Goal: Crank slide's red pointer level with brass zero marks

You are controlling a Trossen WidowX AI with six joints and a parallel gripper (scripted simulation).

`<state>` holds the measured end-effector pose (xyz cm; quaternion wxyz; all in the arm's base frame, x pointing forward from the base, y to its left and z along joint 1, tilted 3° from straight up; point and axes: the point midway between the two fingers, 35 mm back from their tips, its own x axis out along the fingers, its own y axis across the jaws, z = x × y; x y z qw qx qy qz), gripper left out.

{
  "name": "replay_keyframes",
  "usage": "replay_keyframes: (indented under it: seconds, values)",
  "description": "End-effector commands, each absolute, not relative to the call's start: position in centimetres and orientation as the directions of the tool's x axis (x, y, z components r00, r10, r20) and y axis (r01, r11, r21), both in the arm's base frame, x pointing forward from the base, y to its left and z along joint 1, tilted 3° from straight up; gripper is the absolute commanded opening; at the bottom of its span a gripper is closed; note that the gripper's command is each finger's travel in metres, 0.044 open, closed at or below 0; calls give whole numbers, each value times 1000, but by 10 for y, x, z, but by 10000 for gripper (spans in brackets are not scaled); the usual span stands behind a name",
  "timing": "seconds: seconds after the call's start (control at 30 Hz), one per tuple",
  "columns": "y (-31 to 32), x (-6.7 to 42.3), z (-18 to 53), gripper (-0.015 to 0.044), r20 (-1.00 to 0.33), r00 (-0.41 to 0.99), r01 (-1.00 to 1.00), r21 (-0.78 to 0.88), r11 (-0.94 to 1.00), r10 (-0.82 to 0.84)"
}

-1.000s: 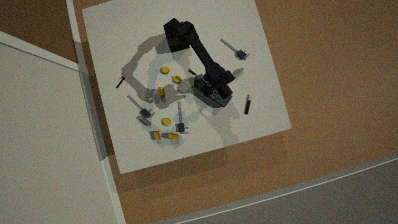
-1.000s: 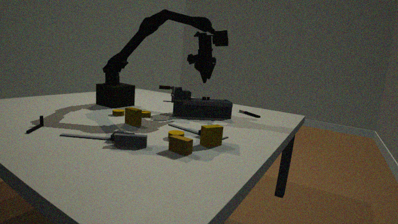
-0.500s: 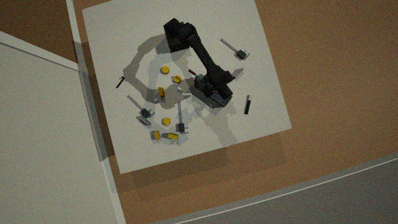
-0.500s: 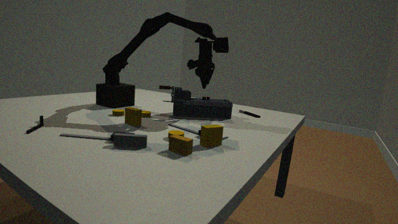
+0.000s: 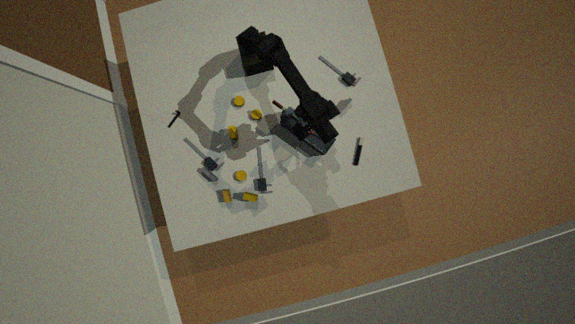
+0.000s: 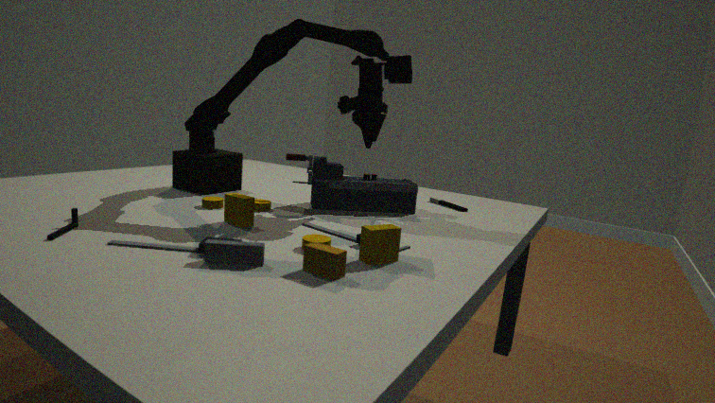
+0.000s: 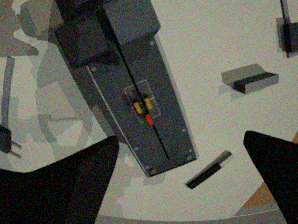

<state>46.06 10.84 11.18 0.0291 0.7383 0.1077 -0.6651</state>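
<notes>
The machine [image 5: 312, 145] [image 6: 365, 194] [image 7: 133, 96] is a dark grey oblong box on the white table [image 5: 160, 48] [image 6: 200, 324]. Its crank handle [image 5: 277, 104] [image 6: 297, 156] has a red-brown grip and sticks out from the raised end; it is out of the wrist view. In the wrist view the red pointer [image 7: 149, 120] sits in the slot just past the two brass marks [image 7: 143, 106], toward the low end. My gripper [image 6: 368, 142] [image 7: 182, 140] is open and empty. It points straight down, well above the low end of the machine and away from the crank.
Yellow cylinders [image 5: 239, 100] [image 6: 238, 209] and blocks [image 6: 380, 243] lie left of the machine, with several hammer-like tools [image 5: 201, 154] [image 6: 233, 252]. A black bar [image 5: 357, 151] [image 6: 447, 204] [image 7: 208, 169] and a small grey block [image 7: 249, 78] lie to the right. An angled key [image 5: 173, 119] [image 6: 62, 229] lies at the far left.
</notes>
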Motion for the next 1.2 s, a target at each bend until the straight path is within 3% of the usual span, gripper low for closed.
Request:
replay_keyframes:
  seconds: [0.0,0.27,0.63,1.17]
  values:
    - [109,460,127,440,-989,94,197,-98,-975,119]
    - [108,457,146,440,-988,97,171,-106,-980,124]
    - [85,449,159,440,-968,174,-233,-221,-947,183]
    - [53,423,169,440,-922,296,-704,-388,-595,250]
